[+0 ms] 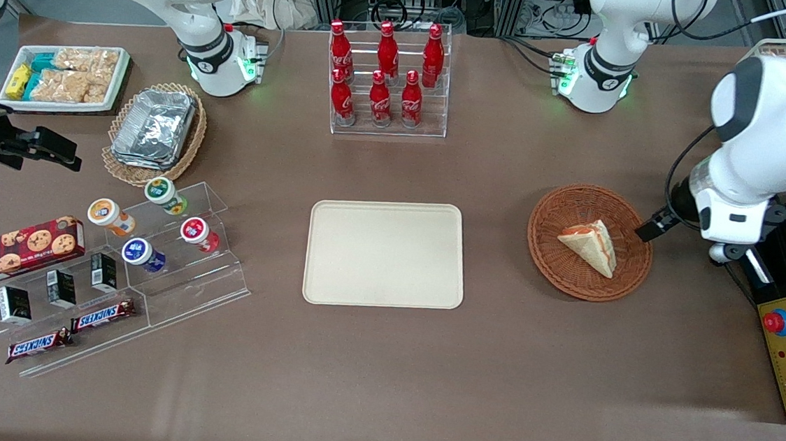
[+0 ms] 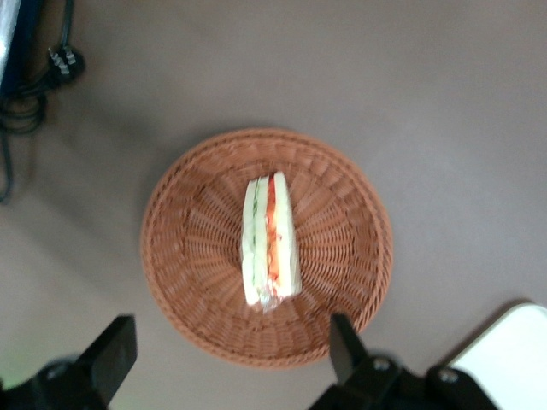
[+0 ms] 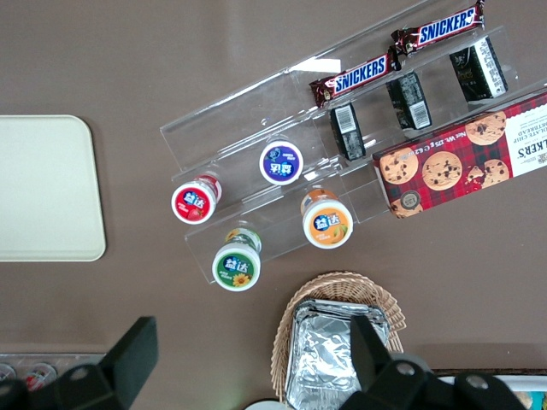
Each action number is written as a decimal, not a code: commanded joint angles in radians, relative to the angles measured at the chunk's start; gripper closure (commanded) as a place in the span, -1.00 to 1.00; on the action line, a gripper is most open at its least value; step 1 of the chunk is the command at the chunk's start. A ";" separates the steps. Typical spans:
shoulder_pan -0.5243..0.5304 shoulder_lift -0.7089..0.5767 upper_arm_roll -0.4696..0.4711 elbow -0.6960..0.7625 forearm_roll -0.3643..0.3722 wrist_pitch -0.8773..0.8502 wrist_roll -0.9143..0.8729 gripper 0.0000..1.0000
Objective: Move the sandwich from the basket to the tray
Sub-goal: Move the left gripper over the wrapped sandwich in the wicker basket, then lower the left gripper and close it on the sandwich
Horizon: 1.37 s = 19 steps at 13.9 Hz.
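Wicker basket [image 2: 267,248] holds sandwich [image 2: 270,239] at centre, long axis 12-to-6 in wrist view. Gripper [image 2: 231,350] hovers above basket's 6 o'clock rim, fingers [image 2: 115,348] spread wide, empty. Advance toward 12.

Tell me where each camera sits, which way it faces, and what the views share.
Front: high over the table, looking down on both arms, the tray and basket.
Left wrist: on the working arm, looking straight down; open hand hangs above the basket's rim.
Right wrist: on the parked arm, looking down on snack racks.
Shared: sandwich and basket in front and left wrist; tray in all.
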 commanded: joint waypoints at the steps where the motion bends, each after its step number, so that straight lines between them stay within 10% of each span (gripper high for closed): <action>1: 0.006 -0.010 -0.007 -0.122 -0.004 0.138 -0.138 -0.99; 14: -0.002 0.190 -0.025 -0.380 -0.003 0.656 -0.309 -0.99; 15: -0.002 0.202 -0.025 -0.379 -0.003 0.666 -0.312 -0.80; 17: -0.002 0.208 -0.025 -0.374 -0.003 0.666 -0.324 0.91; 19: -0.002 0.202 -0.025 -0.363 -0.003 0.664 -0.326 1.00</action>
